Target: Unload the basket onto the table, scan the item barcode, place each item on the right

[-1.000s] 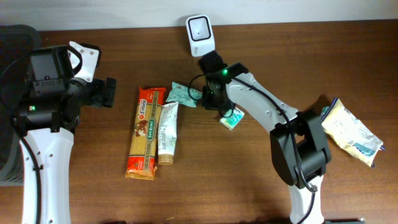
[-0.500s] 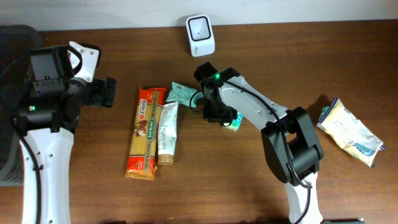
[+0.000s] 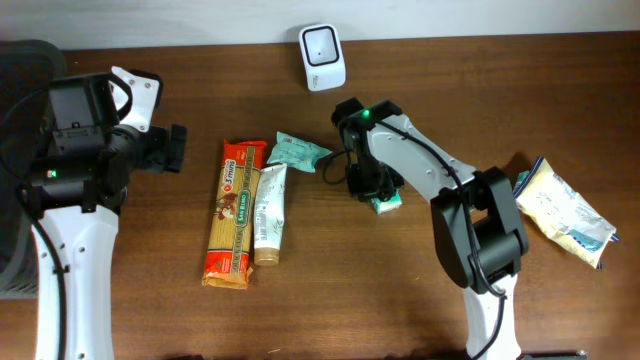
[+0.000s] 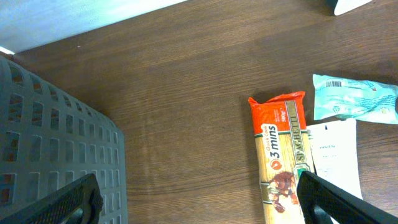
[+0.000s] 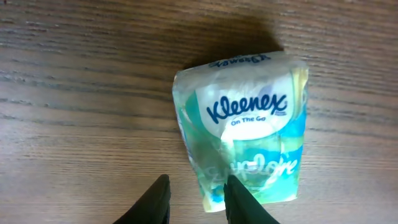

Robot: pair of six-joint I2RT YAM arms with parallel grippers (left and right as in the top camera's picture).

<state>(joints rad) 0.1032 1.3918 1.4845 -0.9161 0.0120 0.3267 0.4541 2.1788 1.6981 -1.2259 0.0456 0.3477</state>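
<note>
Overhead: right arm (image 3: 430,170) reaches left across the table (image 3: 330,300), with the right fingers (image 3: 366,187) down on the tissue pack (image 3: 386,203), a bit right of centre. I can't make out from up here how they're set. Scanner (image 3: 322,57) stands at the far edge, well apart from the pack. Teal pouch (image 3: 297,152) lies just left of the wrist. Pasta packet (image 3: 231,213) and white tube (image 3: 269,213) lie side by side, touching, further left. Crumpled bag (image 3: 565,212) is at the right edge. Left fingers (image 3: 177,135) hover at the left, pointing toward the pasta.
</note>
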